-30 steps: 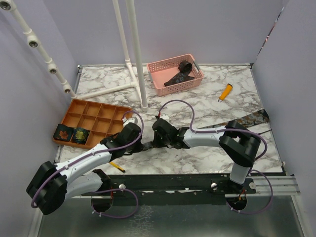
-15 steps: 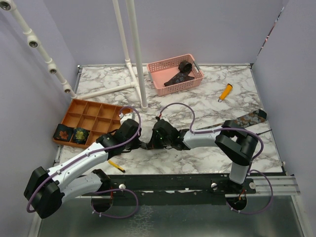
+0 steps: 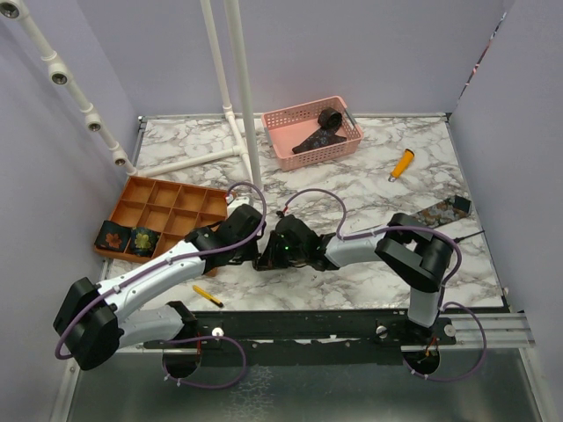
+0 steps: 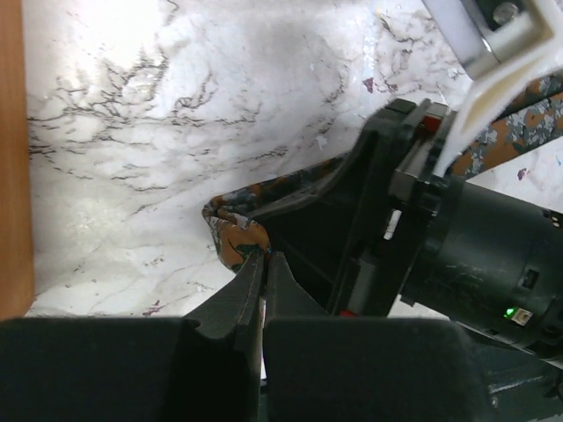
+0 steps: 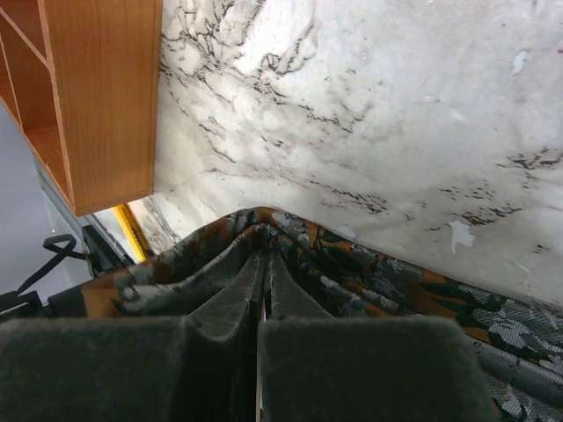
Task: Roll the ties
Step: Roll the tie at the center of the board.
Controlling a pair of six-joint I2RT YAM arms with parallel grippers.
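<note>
A dark floral tie (image 3: 444, 211) lies across the marble table, running from its wide end at the right, under my right arm, to the middle. My right gripper (image 3: 264, 258) is shut, with the tie's narrow part (image 5: 369, 268) folded around its fingertips (image 5: 255, 264). My left gripper (image 3: 252, 249) is shut, pinching the tie's end (image 4: 230, 230) right beside the right gripper's black body (image 4: 413, 220). Two rolled ties (image 3: 112, 236) (image 3: 143, 239) sit in the front compartments of the orange organizer (image 3: 167, 207). Another dark tie (image 3: 322, 127) lies in the pink basket (image 3: 290, 149).
An orange-handled tool (image 3: 401, 163) lies at the back right. A yellow pencil-like tool (image 3: 208, 295) lies near the front edge below the left arm. A white pipe stand (image 3: 246, 105) rises at the back. The organizer's wooden wall (image 5: 106, 97) is close to the right gripper.
Both grippers have moved together near the table's middle; the left gripper has moved up a little and the right one left toward it. The tie's wide end has slid a little left.
</note>
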